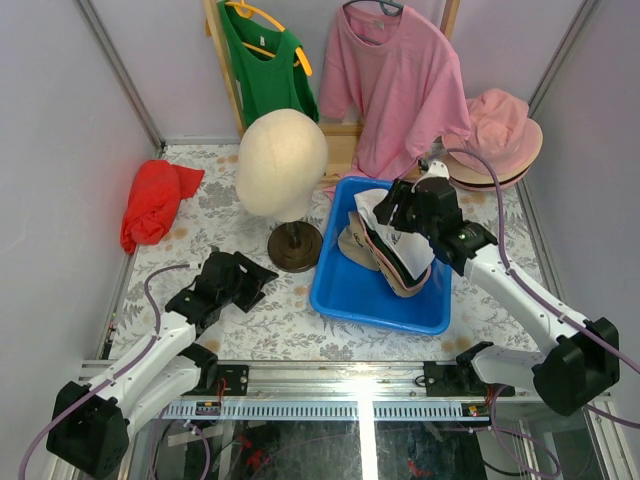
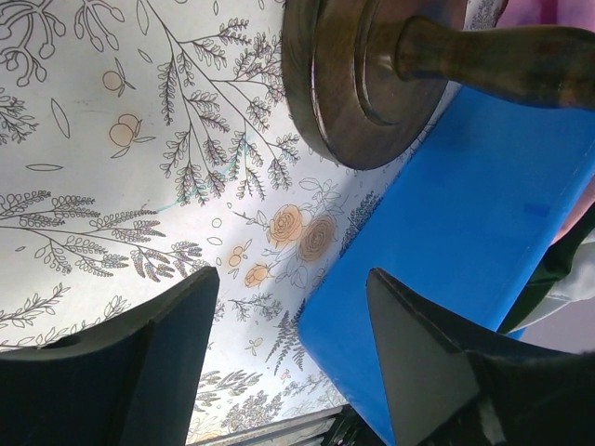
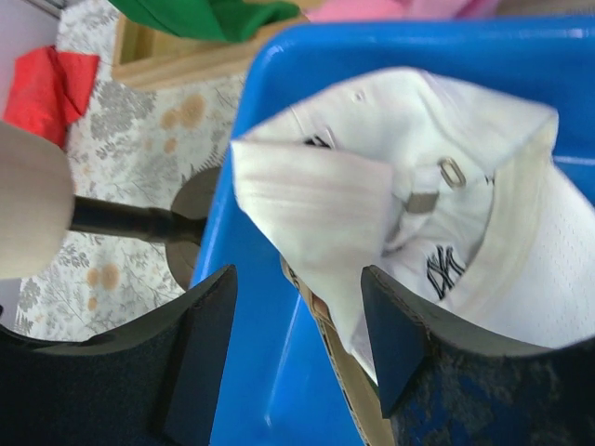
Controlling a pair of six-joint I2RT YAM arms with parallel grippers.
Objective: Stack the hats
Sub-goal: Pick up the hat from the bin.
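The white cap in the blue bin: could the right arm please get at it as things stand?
Probably yes: the open right gripper hangs close over the white cap, with nothing between them.

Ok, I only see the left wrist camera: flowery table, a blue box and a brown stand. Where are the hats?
Observer: Several hats are piled inside the blue bin, with a white cap on top.
Operator: Is the other arm holding one?
Observer: No. The right gripper hovers over the white cap with its jaws open and nothing pinched.
Operator: Any more hats?
Observer: Yes, a pink hat sits at the back right, outside the bin.
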